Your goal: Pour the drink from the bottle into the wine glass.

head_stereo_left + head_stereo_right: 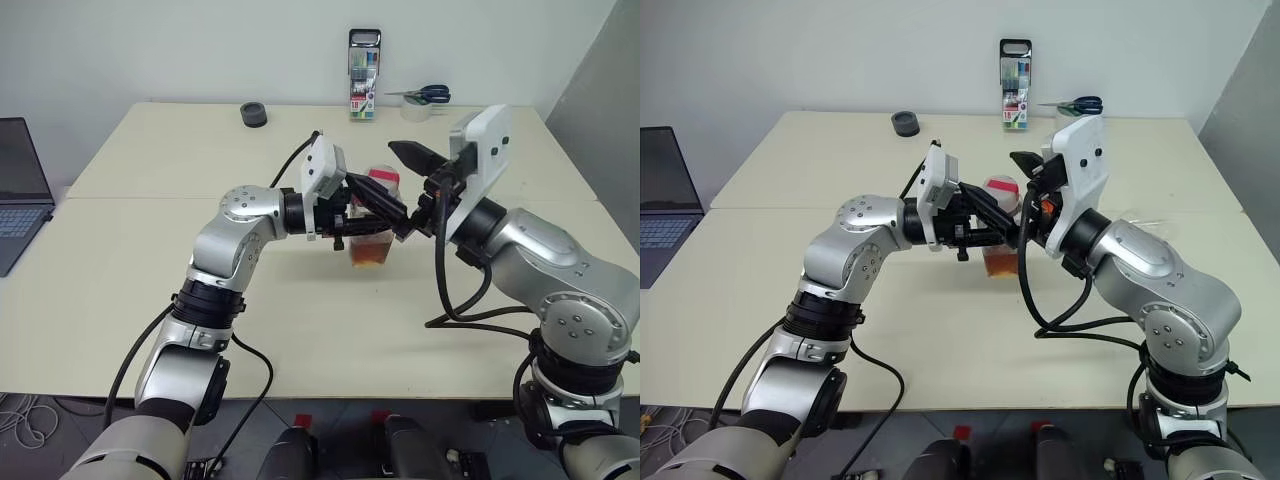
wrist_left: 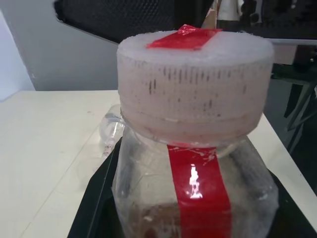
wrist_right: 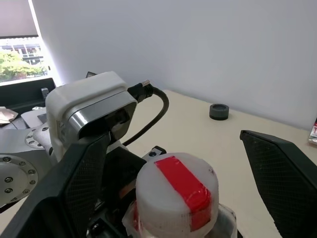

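The small clear bottle [image 1: 372, 240] hangs just above the middle of the table, with my left gripper [image 1: 388, 212] shut on its body from the left. Amber drink [image 1: 1001, 262] fills its lower part. Its pale cap [image 3: 176, 191] with a red strip is on. My right gripper [image 3: 171, 148] is open, with one black finger on each side of the cap and a gap to it on both sides. A clear glass shape, apparently the wine glass [image 2: 111, 130], shows on the table behind the bottle, mostly hidden.
An open laptop [image 1: 20, 190] sits at the table's left edge. Along the far edge are a black tape roll [image 1: 254, 114], an upright marker pack [image 1: 363, 62] and scissors [image 1: 428, 95] lying on another roll. A seam crosses the cream table [image 1: 120, 300].
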